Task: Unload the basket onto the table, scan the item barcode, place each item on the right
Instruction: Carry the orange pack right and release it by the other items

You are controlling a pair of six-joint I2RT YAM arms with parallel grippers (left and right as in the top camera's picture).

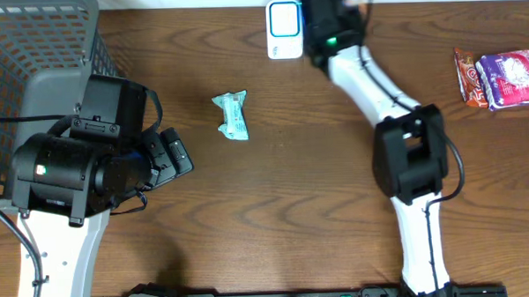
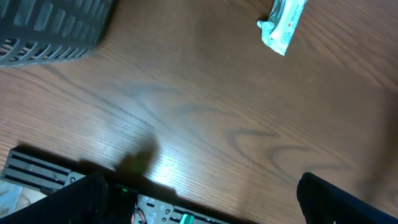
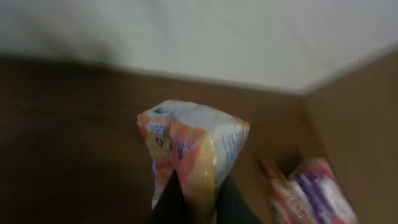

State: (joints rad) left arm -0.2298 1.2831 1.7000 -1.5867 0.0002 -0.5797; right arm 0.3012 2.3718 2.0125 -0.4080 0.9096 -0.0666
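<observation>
Right gripper (image 3: 196,200): shut tight on an orange and white packet (image 3: 193,143); the 2 dark fingers (image 3: 166,205) pinch its lower end at the bottom centre of the right wrist view.
Orange and white packet: held off the table (image 1: 292,192), standing up from the fingers with its crinkled top toward the middle of the frame. The print is too blurred to read and I cannot tell where its barcode is.
Scanner (image 1: 284,29): small white box with a blue face, at the top centre of the overhead view, just left of the right arm's wrist.
Right arm (image 1: 410,152): runs from the bottom edge up to the top centre of the overhead view. The packet in its grip is hidden under the wrist there.
Left gripper (image 2: 199,182): jaws spread fully wide and holding nothing; its 2 black fingertips (image 2: 345,199) sit in the bottom corners of the left wrist view, above bare wood.
Teal packet (image 1: 231,114): lies flat on the table, left of centre in the overhead view, well apart from both grippers.
Basket (image 1: 32,51): grey mesh, upper left corner of the overhead view, partly behind the left arm.
Red and purple packets (image 1: 500,77): 2 of them touching, at the right edge of the overhead view; blurred in the lower right of the right wrist view.
</observation>
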